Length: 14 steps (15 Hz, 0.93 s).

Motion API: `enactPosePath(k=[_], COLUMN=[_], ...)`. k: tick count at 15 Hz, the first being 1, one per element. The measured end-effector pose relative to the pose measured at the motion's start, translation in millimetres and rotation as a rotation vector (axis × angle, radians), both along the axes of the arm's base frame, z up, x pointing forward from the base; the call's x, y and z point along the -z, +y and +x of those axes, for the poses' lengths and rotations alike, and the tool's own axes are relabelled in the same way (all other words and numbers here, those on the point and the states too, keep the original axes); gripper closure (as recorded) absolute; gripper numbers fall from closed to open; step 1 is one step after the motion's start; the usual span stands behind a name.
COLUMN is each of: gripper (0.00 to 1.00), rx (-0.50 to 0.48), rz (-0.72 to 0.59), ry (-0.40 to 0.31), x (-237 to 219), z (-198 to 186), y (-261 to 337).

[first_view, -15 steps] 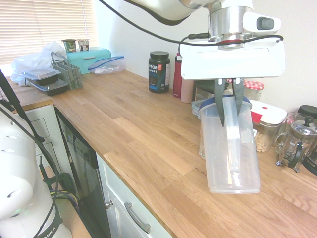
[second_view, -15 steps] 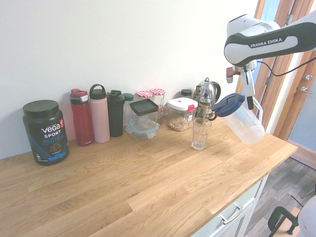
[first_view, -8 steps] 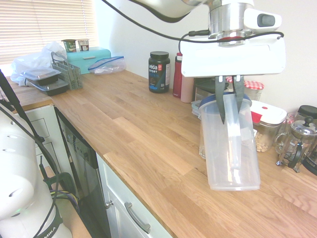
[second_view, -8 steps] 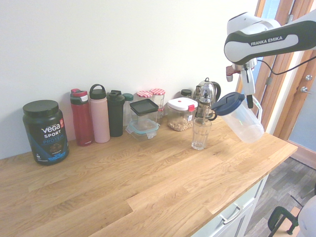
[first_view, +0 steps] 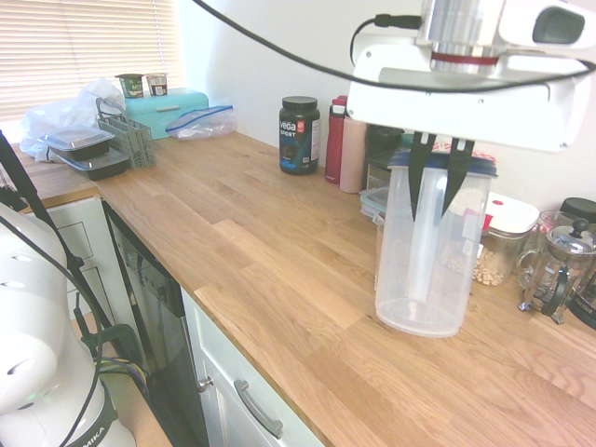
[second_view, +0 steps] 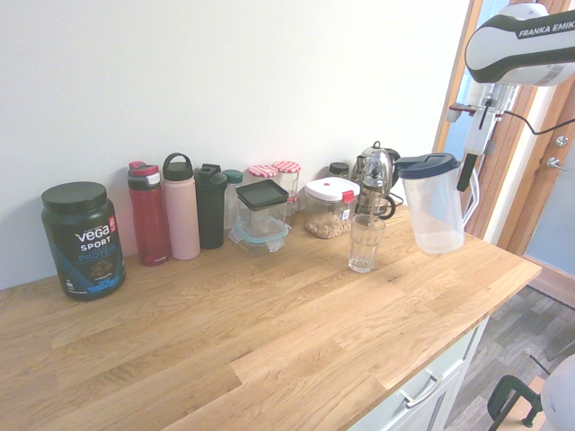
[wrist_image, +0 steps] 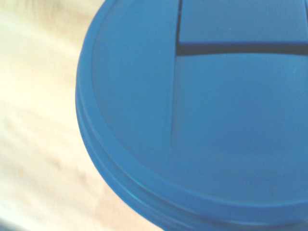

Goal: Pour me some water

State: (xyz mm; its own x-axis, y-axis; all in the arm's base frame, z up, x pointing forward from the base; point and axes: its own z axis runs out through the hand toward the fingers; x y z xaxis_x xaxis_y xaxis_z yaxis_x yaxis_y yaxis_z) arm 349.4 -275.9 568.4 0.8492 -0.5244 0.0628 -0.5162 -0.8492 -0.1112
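Observation:
A clear plastic pitcher (first_view: 430, 251) (second_view: 434, 205) with a dark blue lid (wrist_image: 192, 120) stands upright, its base above the wooden counter (first_view: 279, 270). No water shows in it. My gripper (first_view: 439, 175) (second_view: 467, 172) comes down from above at the lid's edge and is shut on the handle. A ribbed drinking glass (second_view: 366, 242) stands on the counter just to the side of the pitcher. It looks empty. In the first exterior view the pitcher hides nearly all of it.
Along the wall stand a Vega tub (second_view: 80, 240), a red bottle (second_view: 149, 214), a pink one (second_view: 181, 206), a dark one (second_view: 212, 205), jars, food boxes (second_view: 331, 206) and a French press (first_view: 559, 265). Boxes and a dish rack (first_view: 126, 138) sit at the far end.
The pitcher has swung from tilted, spout toward the glass, back to upright and is still held above the counter beside the glass. The arm has rotated and shifted away from the glass.

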Motion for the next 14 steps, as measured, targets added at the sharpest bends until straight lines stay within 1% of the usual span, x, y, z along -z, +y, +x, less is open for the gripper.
enactPosePath(k=[3, 5, 7, 8, 9, 12, 14], gripper=[1.0, 1.0, 1.0, 1.0, 1.0, 1.0, 1.0], rx=[0.109, 0.181, 0.266, 0.304, 0.326, 0.327, 0.314], rz=[0.048, 0.056, 0.053, 0.045, 0.034, 0.008, 0.013], ry=[-0.096, -0.161, -0.219, -0.234, -0.233, -0.214, -0.238], x=[10.9, 9.2, -2.8, -8.4, -12.4, -27.8, -36.4], z=[-5.9, -23.6, -45.0, -54.9, -63.7, -89.5, -98.0], y=[5.7, 9.6, 20.1, 32.2, 50.4, 118.7, 163.8])
